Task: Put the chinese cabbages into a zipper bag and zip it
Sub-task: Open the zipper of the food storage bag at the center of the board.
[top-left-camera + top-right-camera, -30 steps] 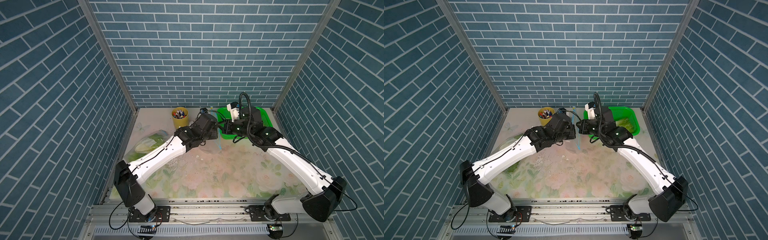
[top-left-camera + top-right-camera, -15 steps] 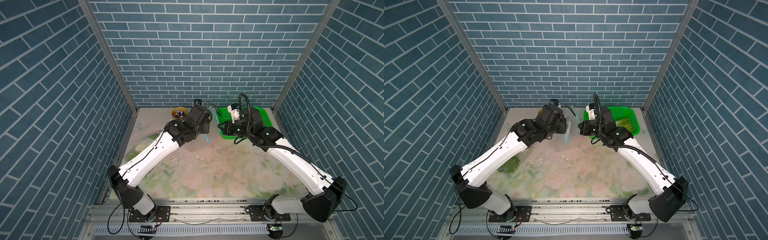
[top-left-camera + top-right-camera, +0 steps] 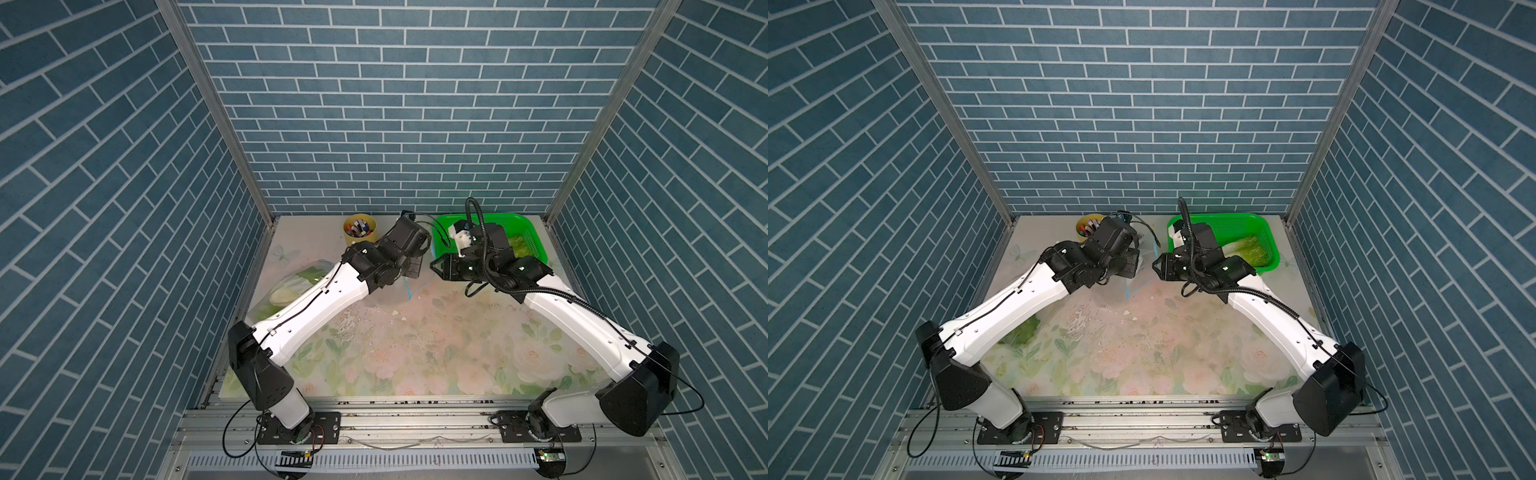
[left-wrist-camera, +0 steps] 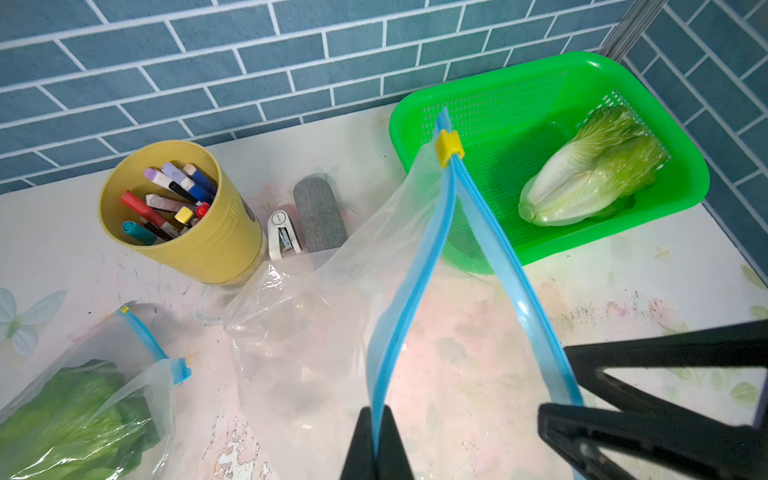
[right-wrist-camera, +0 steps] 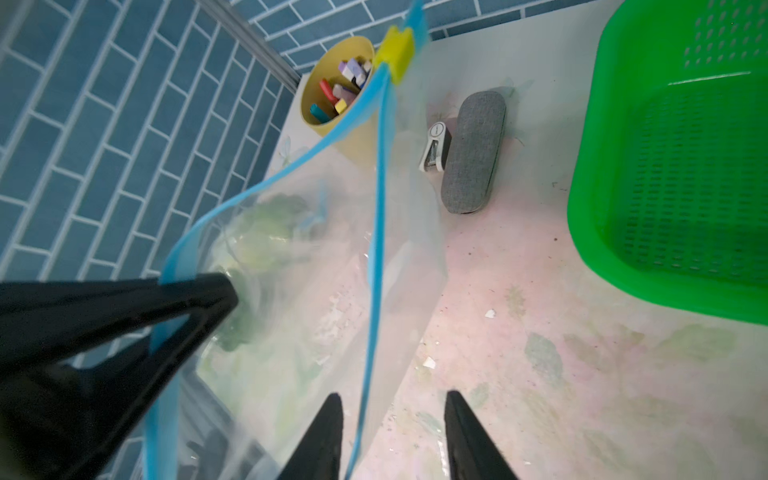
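Zipper bag, mouth open.
Left claw clenched on one zip strip; right claw released, straddling the other.

Overhead stereo pair, two wrist close-ups

A basket sits back right on the worktop, cabbage in it. A cup stands left of it, with a stapler and case between. An open bag is before these, and a second bag lies far left.
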`<act>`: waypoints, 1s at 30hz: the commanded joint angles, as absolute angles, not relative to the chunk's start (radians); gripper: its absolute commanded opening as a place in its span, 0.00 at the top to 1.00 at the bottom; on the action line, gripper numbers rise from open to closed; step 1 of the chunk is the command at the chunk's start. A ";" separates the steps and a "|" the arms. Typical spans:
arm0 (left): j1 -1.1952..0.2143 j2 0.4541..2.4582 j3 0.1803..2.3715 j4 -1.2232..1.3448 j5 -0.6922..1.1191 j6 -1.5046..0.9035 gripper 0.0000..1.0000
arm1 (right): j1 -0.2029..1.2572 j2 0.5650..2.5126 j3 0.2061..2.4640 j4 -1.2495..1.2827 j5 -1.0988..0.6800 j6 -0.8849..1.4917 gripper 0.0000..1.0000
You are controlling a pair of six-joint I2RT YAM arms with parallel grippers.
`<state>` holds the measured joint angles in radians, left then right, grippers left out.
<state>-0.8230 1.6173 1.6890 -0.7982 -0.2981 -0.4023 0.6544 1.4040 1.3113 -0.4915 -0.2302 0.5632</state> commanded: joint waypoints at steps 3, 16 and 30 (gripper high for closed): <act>-0.837 1.631 1.676 -0.760 -0.290 -0.399 1.00 | 0.657 1.432 1.282 -0.522 -0.206 0.550 0.45; -0.848 1.554 1.619 -0.644 -0.353 -0.385 1.00 | 0.637 1.436 1.141 -0.530 0.012 0.514 0.44; -0.853 1.594 1.555 -0.619 -0.308 -0.436 1.00 | 0.637 1.368 1.131 -0.472 -0.049 0.492 0.40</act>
